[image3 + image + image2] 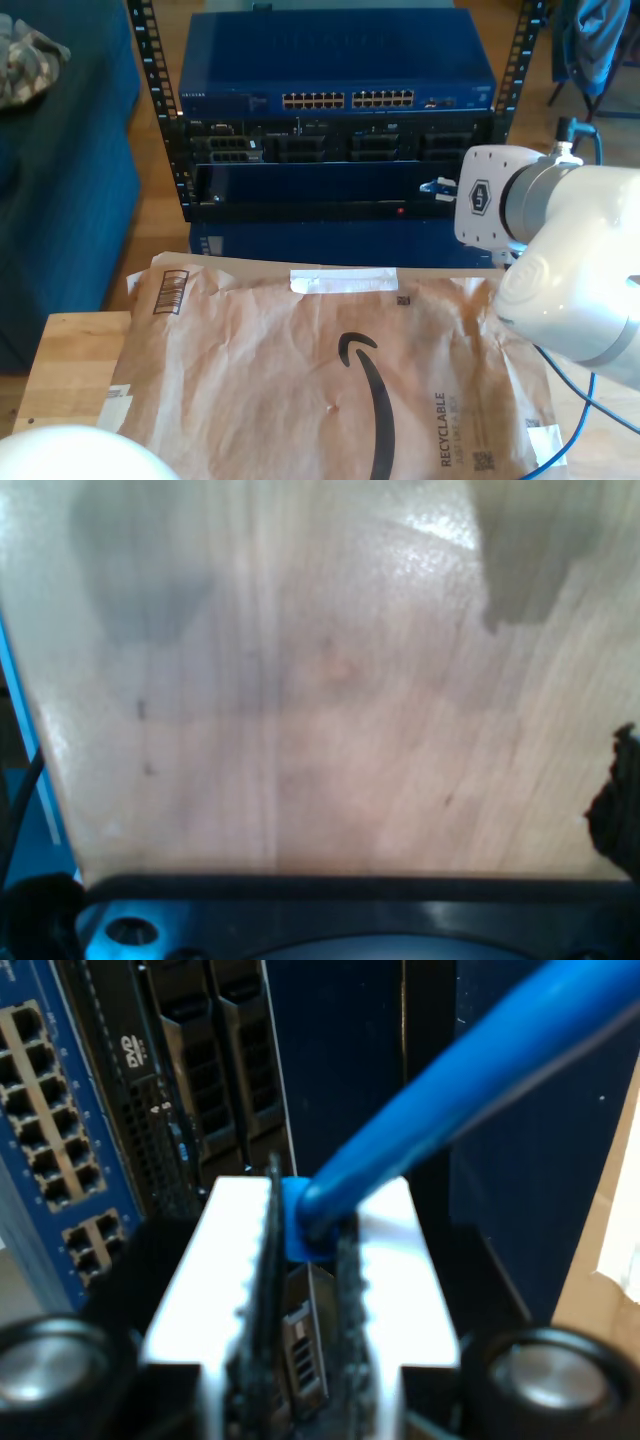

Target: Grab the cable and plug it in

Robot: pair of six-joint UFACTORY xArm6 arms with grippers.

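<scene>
Ahead of my second gripper (305, 1260), the rack (335, 130) stood close, its blue switch (50, 1130) and black drive bays (215, 1070) walling the way. The cable (470, 1090) crossed the gap above the fingers (265, 1290). Flattened cardboard (330, 390) covered the counter (70, 370).

My second gripper (305, 1290) is clamped on the cable (450, 1090); my white arm (560, 250) reaches in from the exterior view's right.

Living room: equipment rack (340, 130) holding blue network switch (335, 75).
</scene>
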